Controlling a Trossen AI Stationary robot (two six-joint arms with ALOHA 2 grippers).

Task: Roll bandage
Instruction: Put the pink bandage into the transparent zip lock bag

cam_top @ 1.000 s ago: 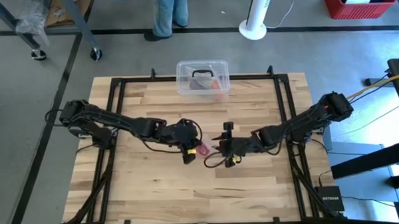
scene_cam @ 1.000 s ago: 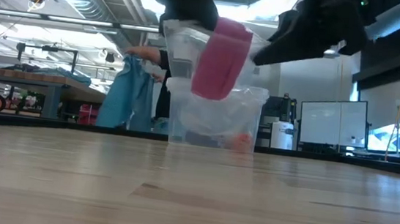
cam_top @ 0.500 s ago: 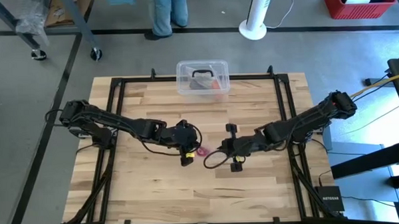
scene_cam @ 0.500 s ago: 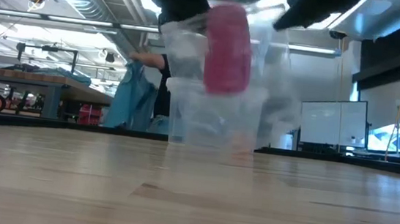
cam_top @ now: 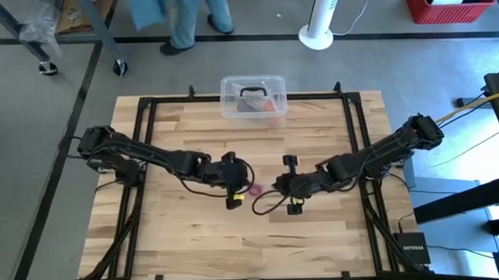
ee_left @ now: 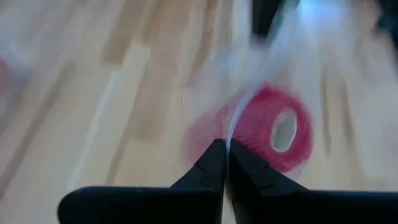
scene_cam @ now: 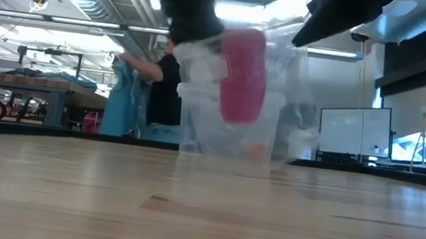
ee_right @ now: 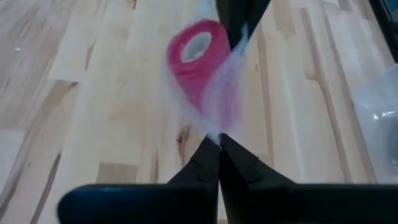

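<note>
Seen from above, the bandage (cam_top: 254, 190) is a small pink roll hanging just over the table (cam_top: 186, 234), well in front of the clear box (cam_top: 254, 97) and between the left gripper (cam_top: 235, 190) and the right gripper (cam_top: 290, 197). At table height the roll (scene_cam: 242, 75) hangs clear of the wood inside a thin clear bag (scene_cam: 274, 94), with the box directly behind it. Past the left wrist, closed fingers (ee_left: 211, 171) pinch the film beside the roll (ee_left: 273, 127); past the right wrist, closed fingers (ee_right: 208, 165) nip the film's opposite edge. I judge the roll light, soft and squashy, the film slippery, so hold the bag's edges. A person (scene_cam: 157, 90) stands far behind the box; nothing blocks the way.
</note>
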